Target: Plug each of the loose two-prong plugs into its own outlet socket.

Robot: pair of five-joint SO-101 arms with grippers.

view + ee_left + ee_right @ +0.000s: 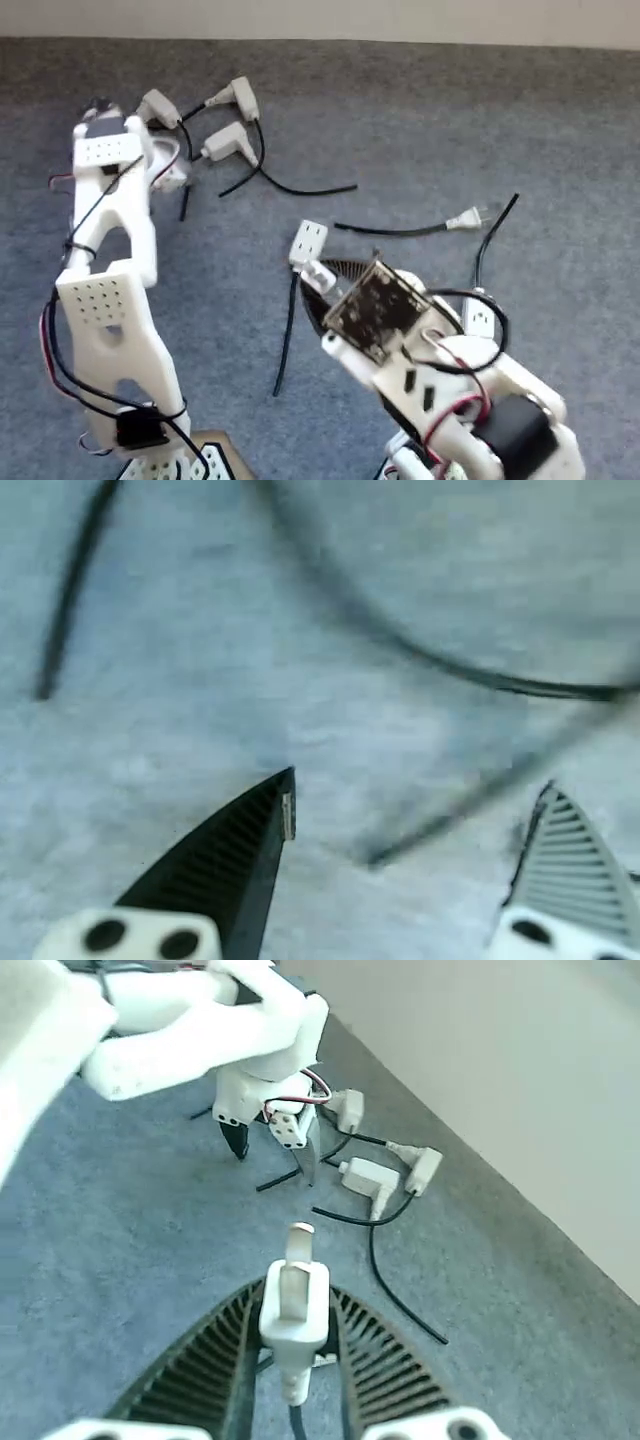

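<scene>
My right gripper [293, 1360] is shut on a white connector [293, 1305] with a black cable; in the high view this connector [308, 242] is mostly hidden and sits mid-table at my right gripper [318, 272]. A small two-prong plug [465, 218] lies on its black cable to the right. Three white connectors [230, 143] lie clustered at the far left. My left gripper [418, 780] hangs open just over the carpet beside that cluster, holding nothing, and a loose black cable end [370, 858] lies between its fingers. The left gripper [275, 1155] also appears ahead of the right one.
A white slotted socket [480, 315] lies by the right arm's body. Black cables [300, 188] trail across the grey carpet between the cluster and the centre. A pale wall [520, 1080] borders the far side.
</scene>
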